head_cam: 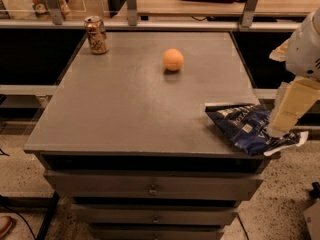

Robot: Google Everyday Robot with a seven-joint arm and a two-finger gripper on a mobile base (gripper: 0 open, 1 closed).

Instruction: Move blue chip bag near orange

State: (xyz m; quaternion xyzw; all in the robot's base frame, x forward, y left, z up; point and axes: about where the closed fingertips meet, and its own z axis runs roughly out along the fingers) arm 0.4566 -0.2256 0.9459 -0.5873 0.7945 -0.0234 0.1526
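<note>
Counter (125,109): orange (173,60) toward the back.
Bag (241,126): well front-right of the orange, overhanging the counter corner.
Can (96,35): back-left of the orange.
Pincer (276,130): far right of the orange, on the bag's right edge; wide open.
</note>
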